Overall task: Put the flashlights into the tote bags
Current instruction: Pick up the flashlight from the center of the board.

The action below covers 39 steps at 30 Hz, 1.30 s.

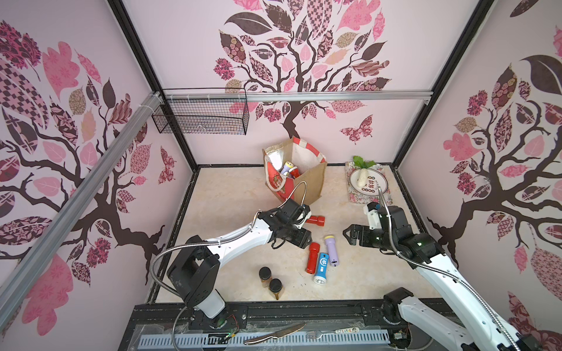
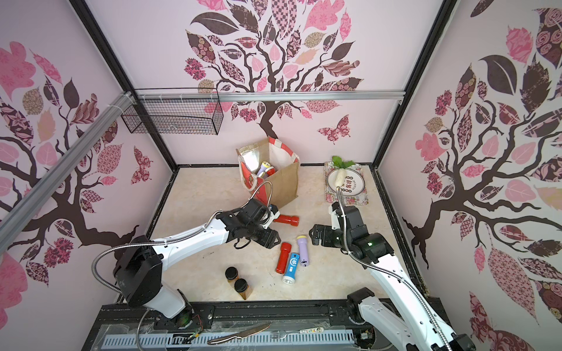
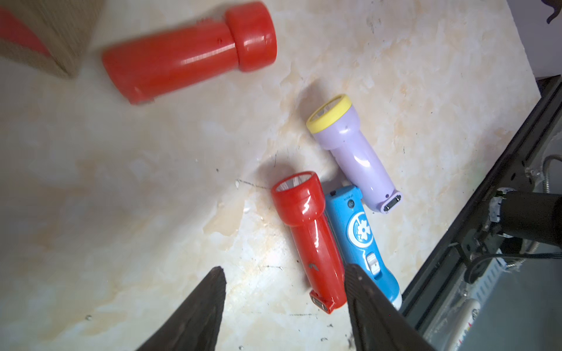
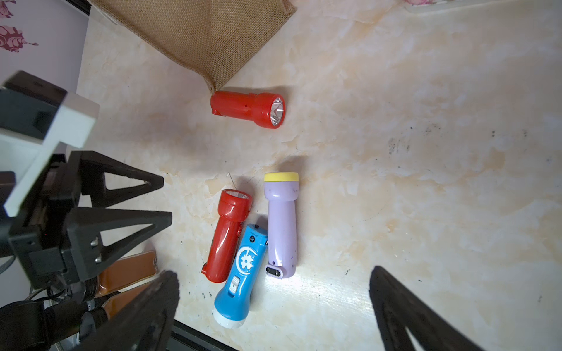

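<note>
Red flashlights two, lilac flashlight, blue flashlight on table; left pincer, right pincer gaping.

On the marbled tabletop, two brown jars with black lids stand side by side at about 7 o'clock. At 2 o'clock a floral tray carries a white plate, on which a white radish lies with its green leaves toward the back wall. A black wire basket hangs from the rail at 11 o'clock, and a knife and a fork lie end to end on the front ledge at 6 o'clock.
</note>
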{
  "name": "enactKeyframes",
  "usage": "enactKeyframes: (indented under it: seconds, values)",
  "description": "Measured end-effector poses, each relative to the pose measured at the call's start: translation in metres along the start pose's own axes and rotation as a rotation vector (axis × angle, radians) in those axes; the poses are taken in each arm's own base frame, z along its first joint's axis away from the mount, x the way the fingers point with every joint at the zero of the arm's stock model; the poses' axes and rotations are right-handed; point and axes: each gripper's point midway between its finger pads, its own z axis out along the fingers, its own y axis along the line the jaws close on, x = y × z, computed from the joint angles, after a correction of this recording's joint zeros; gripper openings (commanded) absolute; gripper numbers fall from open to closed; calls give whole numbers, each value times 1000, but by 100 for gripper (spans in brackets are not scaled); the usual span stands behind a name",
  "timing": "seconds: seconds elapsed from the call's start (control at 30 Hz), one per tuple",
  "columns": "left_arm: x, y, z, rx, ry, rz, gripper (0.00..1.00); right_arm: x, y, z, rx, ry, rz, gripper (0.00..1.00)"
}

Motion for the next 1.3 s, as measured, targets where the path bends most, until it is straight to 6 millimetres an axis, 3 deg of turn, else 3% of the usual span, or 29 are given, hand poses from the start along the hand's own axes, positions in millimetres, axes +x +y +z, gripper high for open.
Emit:
enactKeyframes:
  seconds: [0.23,0.6,1.07,1.3]
  values:
    - [34,9,13,-15,51,-175,63,-4,3,0,-14,-17,-4,100]
    - [43,-12,16,-20,37,-237,61,-7,8,-9,-41,-54,-18,100]
    - [64,-12,49,-68,118,-279,57,-8,12,-16,-66,-74,-39,100]
    - [59,-23,55,-69,121,-260,55,-8,13,-19,-72,-82,-44,100]
